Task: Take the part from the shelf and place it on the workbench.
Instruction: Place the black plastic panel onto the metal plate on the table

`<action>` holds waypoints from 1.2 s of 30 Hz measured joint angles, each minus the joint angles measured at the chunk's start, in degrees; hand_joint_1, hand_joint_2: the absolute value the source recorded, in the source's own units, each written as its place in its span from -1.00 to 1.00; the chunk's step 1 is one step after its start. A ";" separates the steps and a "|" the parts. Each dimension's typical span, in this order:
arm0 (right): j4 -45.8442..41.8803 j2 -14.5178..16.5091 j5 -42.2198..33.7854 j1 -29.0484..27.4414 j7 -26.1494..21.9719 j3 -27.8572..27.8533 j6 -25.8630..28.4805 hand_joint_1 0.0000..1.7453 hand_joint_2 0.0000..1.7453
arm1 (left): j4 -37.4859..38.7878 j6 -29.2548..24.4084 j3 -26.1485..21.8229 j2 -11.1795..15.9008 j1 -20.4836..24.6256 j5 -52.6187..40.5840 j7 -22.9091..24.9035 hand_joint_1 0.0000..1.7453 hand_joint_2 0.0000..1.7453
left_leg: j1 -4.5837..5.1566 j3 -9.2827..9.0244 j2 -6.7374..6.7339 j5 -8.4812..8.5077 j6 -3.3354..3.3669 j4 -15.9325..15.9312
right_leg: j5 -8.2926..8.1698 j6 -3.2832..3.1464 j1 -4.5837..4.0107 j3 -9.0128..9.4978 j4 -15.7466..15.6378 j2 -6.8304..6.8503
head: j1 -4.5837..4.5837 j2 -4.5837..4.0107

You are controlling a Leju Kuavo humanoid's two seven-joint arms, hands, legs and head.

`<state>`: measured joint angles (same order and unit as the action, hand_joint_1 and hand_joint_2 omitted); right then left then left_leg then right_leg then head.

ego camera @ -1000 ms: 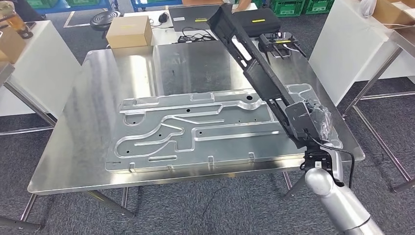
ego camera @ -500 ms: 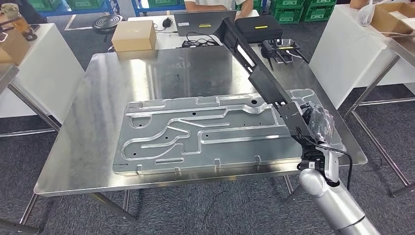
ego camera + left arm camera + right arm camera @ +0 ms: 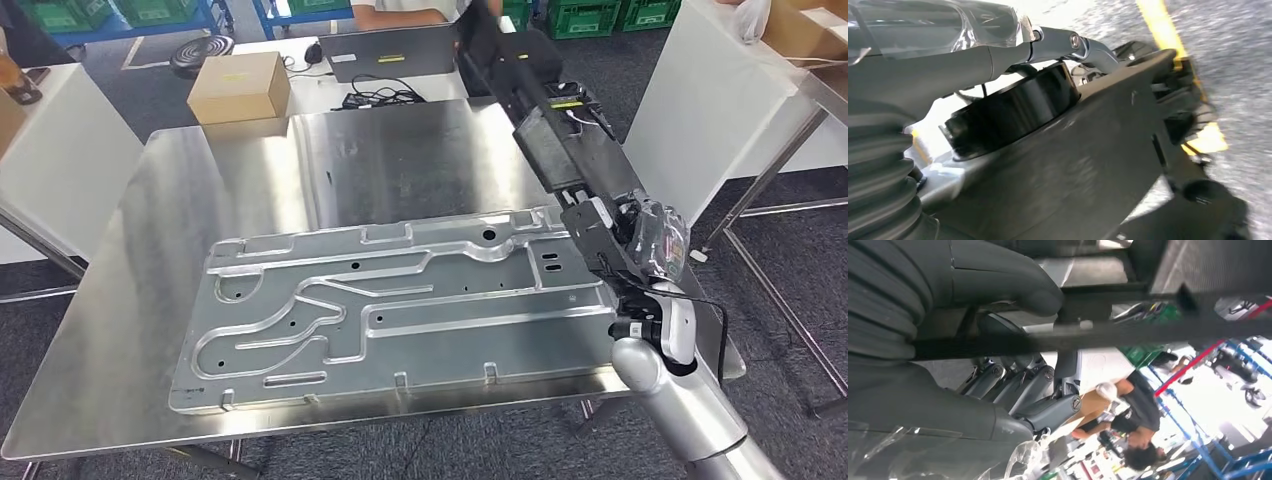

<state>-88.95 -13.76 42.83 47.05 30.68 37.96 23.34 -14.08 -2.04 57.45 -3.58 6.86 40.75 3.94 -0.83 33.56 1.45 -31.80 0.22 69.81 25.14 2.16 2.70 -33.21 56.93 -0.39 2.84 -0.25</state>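
Right robot hand [image 3: 645, 245], wrapped in clear plastic at lower right of head view, had its fingers closed on the lower end of the part [image 3: 545, 130]: a long black plastic piece. Part ran up-left from the hand twd top centre of frame, raised at a slant above the tabletop [image 3: 420, 150], not resting on it. In right wrist view the thick grey thumb [image 3: 1013, 282] pressed one side of a black bar of the part [image 3: 1098, 332] w/ dark fingers [image 3: 1040, 390] curled on the other side.

Left robot hand [image 3: 973, 55] seen in left wrist view, close against dark body parts; couldn't tell if it was open or closed.

Large machined aluminium plate [image 3: 380, 300] lay flat across mid-frame on the tabletop. Cardboard box [image 3: 238, 85] at upper left; a laptop [image 3: 390, 50] top centre.
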 joint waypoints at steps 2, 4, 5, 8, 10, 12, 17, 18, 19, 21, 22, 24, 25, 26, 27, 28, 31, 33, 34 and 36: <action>-0.17 0.10 0.54 -0.24 -0.01 0.41 -0.28 1.00 1.00 | 0.00 0.14 0.02 -0.13 0.15 0.40 -0.92 -1.00 1.00 | 0.57 4.22 -0.04 -3.58 0.46 2.46 | 1.10 -0.32 -0.38 1.44 -0.01 -0.05 | 0.01 0.00; -0.40 0.16 1.17 -0.56 -0.20 0.67 -0.23 1.00 1.00 | 0.00 -0.11 0.02 -0.25 -0.04 0.54 -2.76 -1.00 1.00 | 1.23 5.66 -0.05 -2.35 1.63 -1.25 | 2.44 -0.44 -0.90 3.10 -0.03 -0.13 | 0.02 0.00; -0.49 0.16 1.55 -0.77 -0.45 0.71 -0.08 1.00 1.00 | 0.00 -0.41 0.02 -0.29 -0.29 0.48 -4.01 -1.00 1.00 | 1.64 5.64 -0.06 0.98 2.51 -4.89 | 3.13 -0.47 -1.14 3.87 -0.08 -0.14 | 0.02 0.00; -0.69 -0.01 3.14 -1.55 -1.69 0.80 0.69 1.00 1.00 | 0.02 -2.07 0.03 -0.24 -1.14 -0.19 -8.07 -1.00 1.00 | 3.04 5.09 0.34 11.99 5.12 -12.83 | 4.65 -0.04 -1.36 5.37 -0.53 -0.27 | 0.00 0.00; -1.04 -0.04 5.40 -1.88 -2.46 0.92 0.98 1.00 1.00 | 0.01 -3.05 0.05 -0.30 -1.21 -0.73 -9.73 -1.00 1.00 | 3.44 4.56 0.58 12.98 5.69 -13.77 | 4.98 0.62 -1.26 5.79 -1.37 -0.49 | 0.05 0.00; -1.58 -0.03 8.97 -1.93 -3.18 0.99 0.88 1.00 1.00 | -0.03 -3.32 0.07 -0.47 -1.07 -0.91 -10.46 -1.00 1.00 | 3.07 3.29 0.68 12.97 5.88 -15.21 | 5.77 1.12 -1.32 6.12 -1.12 -0.41 | 0.04 0.01; -2.21 0.28 19.23 -1.01 -5.75 2.11 -2.48 1.00 1.00 | -0.07 -3.59 0.06 -0.72 -0.16 -0.49 -10.88 -1.00 1.00 | 2.41 0.82 0.84 11.80 6.24 -16.65 | 10.29 2.25 -1.19 -3.45 14.10 -0.17 | -0.02 0.01; -2.21 0.49 20.59 -0.80 -6.44 2.62 -3.57 1.00 1.00 | -0.08 -3.64 0.06 -0.76 0.13 -0.51 -10.81 -1.00 1.00 | 2.40 0.45 1.00 11.47 6.13 -16.62 | 9.04 2.36 -1.14 -4.54 14.36 -0.13 | -0.02 0.01; -2.21 0.78 21.64 -0.53 -7.27 3.24 -4.49 1.00 1.00 | -0.11 -3.57 0.06 -0.79 0.42 -0.55 -10.72 -1.00 1.00 | 2.40 0.04 1.17 11.14 5.96 -16.58 | 6.65 2.39 -1.12 -4.50 12.32 -0.10 | -0.02 0.01; -2.19 1.72 22.94 0.20 -8.98 4.65 -5.21 1.00 1.00 | -0.39 -2.85 0.06 -1.00 1.27 -0.72 -10.46 -1.00 1.00 | 2.53 -0.68 1.41 10.47 5.51 -16.41 | 0.90 2.22 -1.16 -2.08 4.13 -0.06 | -0.02 0.01; -2.15 2.40 23.32 0.56 -9.70 5.40 -5.03 1.00 1.00 | -0.57 -2.33 0.07 -1.18 1.87 -0.82 -10.23 -1.00 1.00 | 2.68 -0.81 1.45 10.15 5.24 -16.27 | -0.80 1.93 -1.25 -0.92 0.71 -0.12 | -0.02 0.01; -1.98 4.02 23.84 1.13 -10.62 6.82 -4.09 1.00 1.00 | -1.04 -1.32 0.08 -1.81 2.86 -1.05 -9.75 -1.00 1.00 | 2.94 -0.69 1.44 9.74 4.92 -15.99 | -1.67 1.31 -1.42 0.06 -2.19 -0.22 | 0.00 0.01; -1.86 4.77 24.01 1.31 -10.86 7.43 -3.61 1.00 1.00 | -1.27 -0.97 0.09 -2.16 3.16 -1.13 -9.58 -1.00 1.00 | 2.89 -0.60 1.41 9.65 4.90 -15.90 | -1.65 1.06 -1.51 0.02 -2.36 -0.27 | 0.01 0.01; -1.72 5.34 24.15 1.44 -11.03 7.99 -3.25 1.00 1.00 | -1.50 -0.72 0.09 -2.49 3.30 -1.19 -9.52 -1.00 1.00 | 2.82 -0.57 1.38 9.64 4.95 -15.86 | -1.70 0.98 -1.59 0.01 -2.39 -0.27 | 0.01 0.01; -1.58 5.77 24.25 1.54 -11.10 8.46 -3.03 1.00 1.00 | -1.65 -0.59 0.10 -2.71 3.36 -1.23 -9.50 -1.00 1.00 | 2.75 -0.58 1.35 9.63 5.01 -15.84 | -1.70 0.97 -1.71 0.00 -2.39 -0.28 | 0.02 0.01; -1.43 6.04 24.31 1.63 -11.14 8.87 -2.97 1.00 1.00 | -1.75 -0.51 0.11 -2.84 3.42 -1.27 -9.49 -1.00 1.00 | 2.67 -0.60 1.33 9.64 4.99 -15.86 | -1.68 0.94 -1.80 -0.01 -2.38 -0.29 | 0.01 0.01; -1.06 6.46 24.51 1.77 -11.06 9.66 -2.96 1.00 1.00 | -1.80 -0.49 0.09 -2.97 3.56 -1.35 -9.49 -1.00 1.00 | 2.47 -0.64 1.33 9.65 4.96 -15.99 | -1.56 0.72 -1.97 -0.02 -2.37 -0.28 | 0.01 0.01; -0.87 6.58 24.58 1.83 -10.94 9.94 -2.98 0.00 0.00 | -1.87 -0.45 0.10 -3.07 3.58 -1.37 -9.49 -1.00 1.00 | 2.38 -0.66 1.33 9.64 4.86 -16.07 | -1.50 0.53 -2.05 -0.02 -2.36 -0.27 | 0.00 0.01; -0.80 6.61 24.56 1.88 -10.83 10.05 -2.98 -0.50 -0.50 | -1.93 -0.44 0.10 -3.15 3.59 -1.44 -9.49 -1.00 1.00 | 2.34 -0.66 1.32 9.63 4.75 -16.09 | -1.50 0.45 -2.10 -0.03 -2.36 -0.28 | 0.00 0.01; -0.72 6.63 24.33 1.95 -10.36 10.22 -3.00 -1.00 -1.00 | -2.02 -0.72 0.13 -3.22 3.62 -1.91 -9.11 -1.00 1.00 | 2.28 -0.68 1.30 9.59 4.46 -16.11 | -1.49 0.31 -2.15 -0.02 -2.35 -0.29 | 0.00 0.01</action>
<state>-89.67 -7.13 67.16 49.00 20.32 48.18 20.34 -16.09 -2.76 57.57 -6.80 10.49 38.85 -5.17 1.45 32.88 2.75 -22.21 4.68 53.70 23.65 2.46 0.55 -33.23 54.58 -0.68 2.84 -0.24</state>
